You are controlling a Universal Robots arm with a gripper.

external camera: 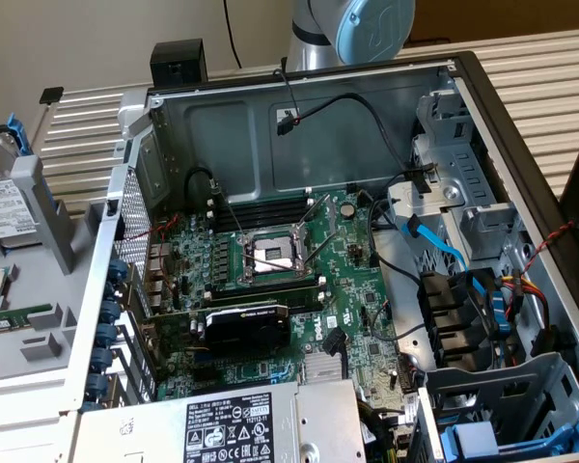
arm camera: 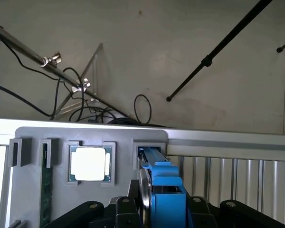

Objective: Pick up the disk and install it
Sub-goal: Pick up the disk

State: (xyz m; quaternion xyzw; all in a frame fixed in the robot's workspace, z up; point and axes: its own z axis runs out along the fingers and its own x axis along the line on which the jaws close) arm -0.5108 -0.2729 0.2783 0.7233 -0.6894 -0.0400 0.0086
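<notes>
At the end slot of the gray holder (arm camera: 31, 142), we see the disk (arm camera: 165, 183) on edge, the gripper (arm camera: 164, 211) astride it, whether clamped we cannot tell; bare slatted desk (arm camera: 237, 183) alongside.

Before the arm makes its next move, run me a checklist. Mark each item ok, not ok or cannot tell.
1. The disk stands on edge in its slot of the grey holder: ok.
2. The end effector straddles the disk, centred on it: ok.
3. Firm hold on the disk: cannot tell.
4. The processor lies in the neighbouring pocket, apart from the disk: ok.
5. The computer case is open: ok.
6. The drive bays are free of the blue cable: cannot tell.
</notes>
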